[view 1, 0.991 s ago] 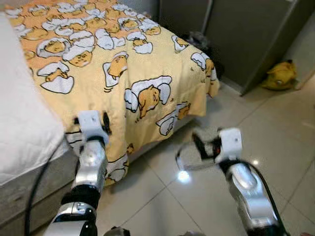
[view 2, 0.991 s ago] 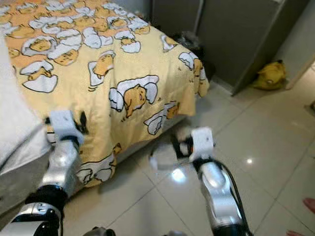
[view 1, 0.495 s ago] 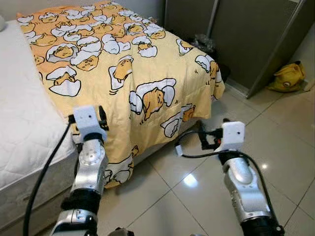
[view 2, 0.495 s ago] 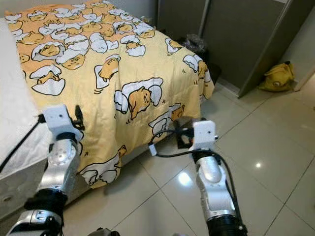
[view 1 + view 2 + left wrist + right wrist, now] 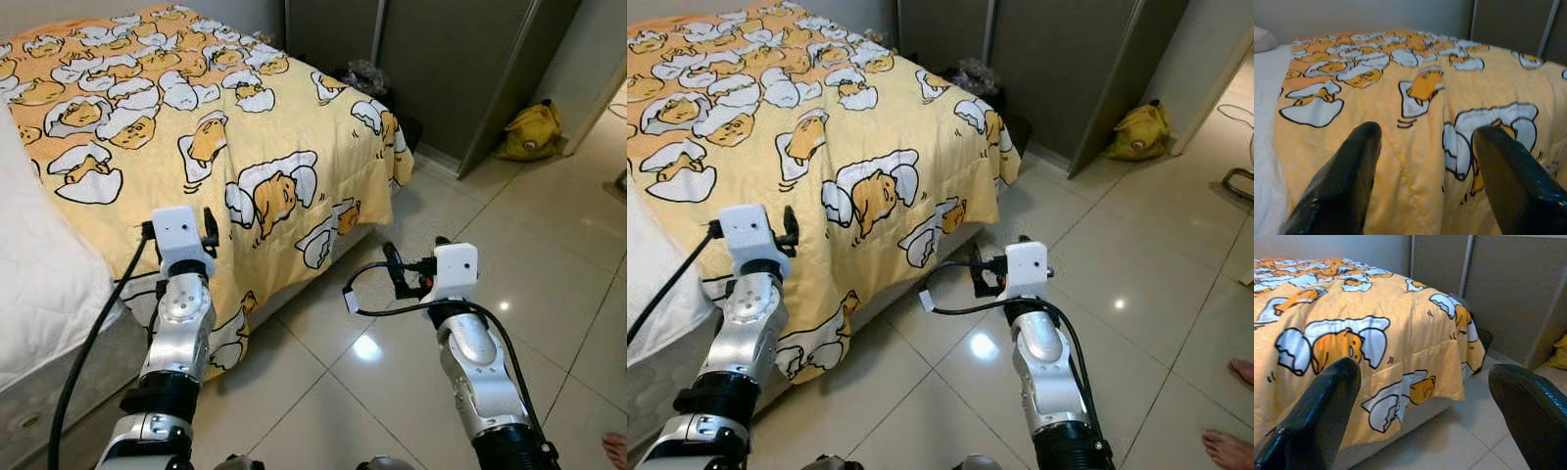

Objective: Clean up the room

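Left eye view showed a bed (image 5: 39, 284) with a white mattress, most of it covered by a yellow quilt (image 5: 255, 147) printed with cartoon egg characters; the quilt's corner hung over the foot of the bed down toward the tiled floor (image 5: 549, 255). A yellow bag (image 5: 532, 132) lay on the floor against the dark wardrobe doors (image 5: 441, 59), and a dark bundle (image 5: 364, 76) sat beside the bed's far corner; what it held could not be made out. No writing was readable anywhere.

Both silver arms were raised forward. The left gripper (image 5: 1422, 161) was held over the quilt at the bed's edge, its fingers (image 5: 1347, 181) spread apart with nothing between them. The right gripper (image 5: 1425, 396) was out over the floor, pointing at the hanging quilt corner, its fingers (image 5: 1322, 406) likewise spread and empty. A person's bare toes (image 5: 1229, 446) showed at the floor's edge.
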You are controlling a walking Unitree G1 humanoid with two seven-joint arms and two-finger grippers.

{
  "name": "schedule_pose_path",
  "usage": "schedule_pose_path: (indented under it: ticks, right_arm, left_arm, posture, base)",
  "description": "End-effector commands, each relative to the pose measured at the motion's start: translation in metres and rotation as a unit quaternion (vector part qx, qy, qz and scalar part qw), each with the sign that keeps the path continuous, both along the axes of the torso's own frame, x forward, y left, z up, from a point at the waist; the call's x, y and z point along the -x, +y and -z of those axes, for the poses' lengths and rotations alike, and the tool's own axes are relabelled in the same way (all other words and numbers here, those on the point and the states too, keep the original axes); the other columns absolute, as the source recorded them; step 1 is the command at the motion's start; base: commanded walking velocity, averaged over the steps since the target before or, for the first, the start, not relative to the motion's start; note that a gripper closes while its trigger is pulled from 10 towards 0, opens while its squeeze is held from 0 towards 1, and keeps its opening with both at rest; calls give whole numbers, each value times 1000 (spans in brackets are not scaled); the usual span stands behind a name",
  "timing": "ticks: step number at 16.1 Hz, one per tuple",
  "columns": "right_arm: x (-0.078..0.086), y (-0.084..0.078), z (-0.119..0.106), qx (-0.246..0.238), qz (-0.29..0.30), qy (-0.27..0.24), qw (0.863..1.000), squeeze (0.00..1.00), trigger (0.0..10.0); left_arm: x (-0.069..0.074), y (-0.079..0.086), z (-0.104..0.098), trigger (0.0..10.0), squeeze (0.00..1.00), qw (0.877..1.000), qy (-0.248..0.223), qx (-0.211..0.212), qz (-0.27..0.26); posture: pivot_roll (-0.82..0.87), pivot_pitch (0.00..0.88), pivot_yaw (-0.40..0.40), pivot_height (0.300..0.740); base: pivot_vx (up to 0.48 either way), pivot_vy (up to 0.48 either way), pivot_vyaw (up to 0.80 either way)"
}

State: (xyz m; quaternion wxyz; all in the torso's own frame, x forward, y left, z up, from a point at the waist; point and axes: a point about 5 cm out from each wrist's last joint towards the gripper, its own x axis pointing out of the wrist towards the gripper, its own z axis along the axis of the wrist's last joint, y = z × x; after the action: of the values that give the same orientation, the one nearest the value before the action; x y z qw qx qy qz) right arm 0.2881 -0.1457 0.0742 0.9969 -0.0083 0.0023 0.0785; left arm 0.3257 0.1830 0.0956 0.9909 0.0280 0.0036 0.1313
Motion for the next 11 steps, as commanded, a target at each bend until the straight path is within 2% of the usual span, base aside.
schedule_pose_path:
  ticks: [1,4,6,9,11]
  right_arm:
    - [1,1,-3,-9,2,-8,1000,1000,10000]
    - [2,0,2,-16,2,2,1000,1000,10000]
    - [1,-3,6,-20,10,10,1000,1000,10000]
    - [2,-6,9,-19,14,15,1000,1000,10000]
    - [2,-7,9,-13,13,15,1000,1000,10000]
  left_arm:
    - [-1,-2,2,10000,1000,1000,12,-13,14]
    - [-1,-7,3,10000,1000,998,18,-30,47]
    - [1,-19,10,10000,1000,995,28,20,94]
    - [2,-25,10,10000,1000,992,25,19,120]
    - [3,-22,11,10000,1000,992,16,46,119]
  posture:
    - [-196,0,47,740]
    - [-200,0,51,740]
    - [-203,0,63,740]
    - [-203,0,65,740]
    - [-207,0,68,740]
  base:
    - [0,0,0]
    - [0,0,0]
    - [0,0,0]
    - [0,0,0]
    - [0,0,0]
